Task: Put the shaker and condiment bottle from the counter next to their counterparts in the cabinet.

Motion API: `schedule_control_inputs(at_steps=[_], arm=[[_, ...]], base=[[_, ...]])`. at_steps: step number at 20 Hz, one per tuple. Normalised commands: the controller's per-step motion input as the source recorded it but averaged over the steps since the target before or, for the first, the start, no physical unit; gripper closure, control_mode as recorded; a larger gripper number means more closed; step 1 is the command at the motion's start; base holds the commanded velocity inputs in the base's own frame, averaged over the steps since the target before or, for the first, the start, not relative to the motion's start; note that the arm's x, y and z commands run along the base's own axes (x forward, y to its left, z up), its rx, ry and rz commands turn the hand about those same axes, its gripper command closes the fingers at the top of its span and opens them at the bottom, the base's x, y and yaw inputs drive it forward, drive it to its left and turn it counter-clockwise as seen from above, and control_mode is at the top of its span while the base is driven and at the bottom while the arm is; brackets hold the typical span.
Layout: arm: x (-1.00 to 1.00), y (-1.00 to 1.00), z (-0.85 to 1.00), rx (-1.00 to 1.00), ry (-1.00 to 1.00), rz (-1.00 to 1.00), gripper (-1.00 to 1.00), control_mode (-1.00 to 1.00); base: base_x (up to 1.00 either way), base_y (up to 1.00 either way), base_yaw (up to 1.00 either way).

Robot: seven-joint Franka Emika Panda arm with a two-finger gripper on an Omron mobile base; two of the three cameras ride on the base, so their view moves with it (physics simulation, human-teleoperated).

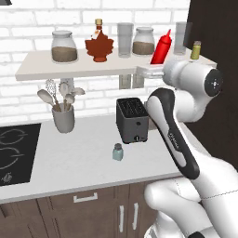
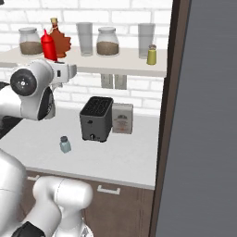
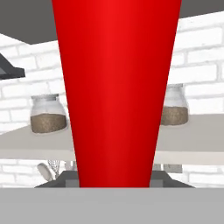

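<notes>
My gripper (image 1: 155,66) is shut on the red condiment bottle (image 1: 161,48), which leans slightly at the front edge of the cabinet shelf (image 1: 42,69), between a jar and a glass. The bottle (image 3: 116,87) spans most of the hand view; in the right base view the bottle (image 2: 48,45) stands just in front of the maple-leaf syrup bottle (image 2: 60,40). The pale blue-grey shaker (image 1: 118,152) stands upright on the counter (image 1: 79,162), in front of the toaster. The yellow-green shaker (image 1: 196,50) sits at the shelf's right end.
Two brown-filled jars (image 1: 64,46) (image 1: 143,42) and two glasses (image 1: 125,40) (image 2: 146,40) stand on the shelf. Below are a dark toaster (image 1: 132,120), a utensil holder (image 1: 62,116), a small box (image 2: 122,118) and a cooktop (image 1: 14,153). A tall dark panel (image 2: 203,115) closes the right side.
</notes>
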Motion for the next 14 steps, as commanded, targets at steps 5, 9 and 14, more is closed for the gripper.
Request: schedule_control_inputs(at_steps=[5, 9, 14], arm=[[0.12, 0.12, 0.12, 0.01, 0.01, 0.00, 1.00, -1.00], [0.00, 0.00, 0.00, 0.03, -0.02, 0.00, 1.00, -1.00], [0.08, 0.00, -0.11, 0.00, -0.09, 0.00, 1.00, -1.00]], base=[[0.00, 0.00, 0.00], [0.00, 0.00, 0.00], [0.00, 0.00, 0.00]])
